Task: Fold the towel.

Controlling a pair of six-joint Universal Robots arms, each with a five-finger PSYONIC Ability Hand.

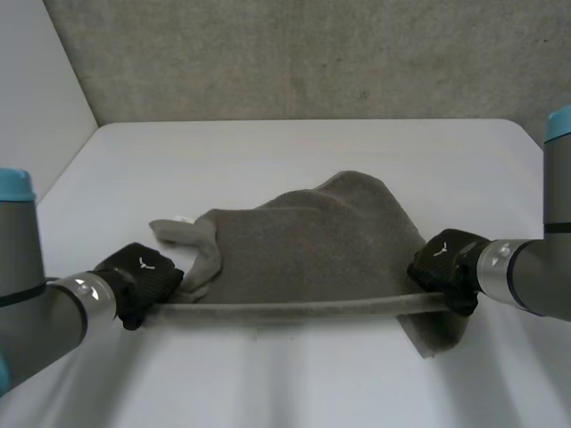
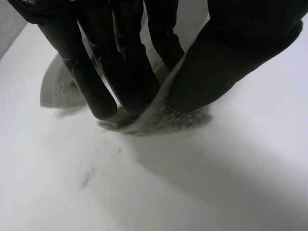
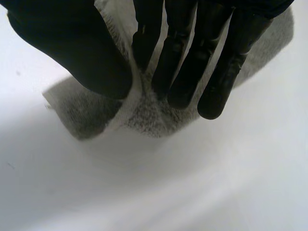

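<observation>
Nearest the camera lies a bare strip of the white table (image 1: 294, 383), and in the left wrist view a few faint dark scuffs (image 2: 86, 179) mark it just beyond the hand. Above that strip the grey towel (image 1: 312, 241) has its near edge pulled into a straight, taut line between the two hands. The left hand (image 1: 143, 281) grasps that edge at its left end; in its own wrist view straight fingers (image 2: 91, 82) press the cloth against the thumb (image 2: 231, 62), and a short tuft of towel sticks out below the pinch. The right hand (image 1: 446, 267) grasps the right end in the same way, with the thumb (image 3: 72, 48) on one side of the cloth and the fingers (image 3: 183, 62) on the other. A flap of the corner hangs past that hand toward the near side. The back of each hand bears a small white mark, too small to read. Between and beyond the hands nothing stands in the way. The body of the towel slopes back onto the table in loose folds, with a bunched tongue of cloth just beside the left hand and a rounded hump toward the right. Farther off the table runs bare to its far edge, where a rough grey wall (image 1: 312, 53) rises, with a plain pale panel (image 1: 36, 89) at the left.
</observation>
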